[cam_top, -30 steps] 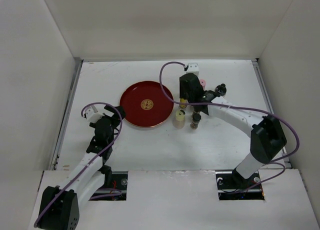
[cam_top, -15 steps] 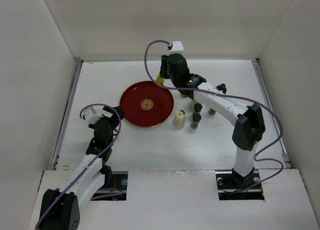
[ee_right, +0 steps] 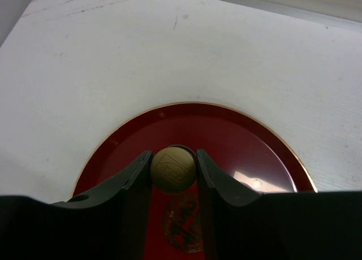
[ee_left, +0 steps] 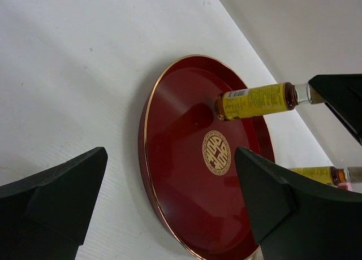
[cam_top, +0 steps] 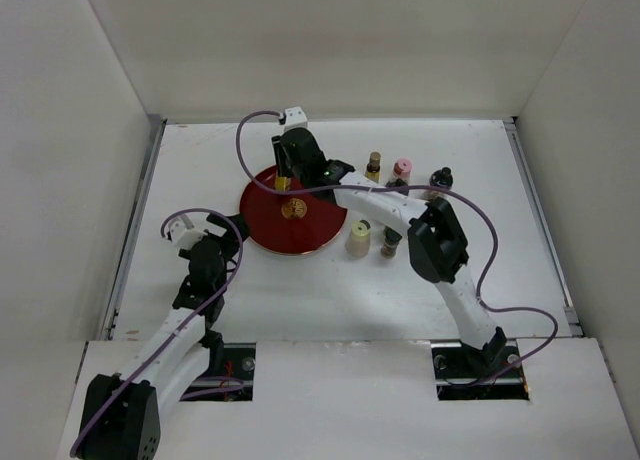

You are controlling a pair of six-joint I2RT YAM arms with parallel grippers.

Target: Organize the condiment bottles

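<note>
My right gripper (cam_top: 287, 172) reaches over the back of the round red tray (cam_top: 300, 230), shut on a slim yellow-amber bottle (cam_top: 283, 184). In the right wrist view its fingers (ee_right: 136, 175) clamp the bottle's gold cap (ee_right: 173, 168). In the left wrist view the bottle (ee_left: 254, 100) stands upright with its base at the tray floor (ee_left: 169, 175); I cannot tell if it touches. My left gripper (cam_top: 222, 228) is open and empty by the tray's left rim. The other yellow-amber bottle (cam_top: 373, 165), a pink-capped one (cam_top: 403, 167), a dark-capped one (cam_top: 441, 177), a cream-white one (cam_top: 358, 238) and a dark shaker (cam_top: 390, 242) stand right of the tray.
The tray carries a gold emblem (cam_top: 293, 208) at its middle. White walls close in the table on the left, back and right. The right arm's purple cable (cam_top: 250, 140) loops above the tray's back edge.
My right arm has carried the yellow-amber bottle leftward from the bottle group to over the back of the red tray. The left arm has barely moved.
</note>
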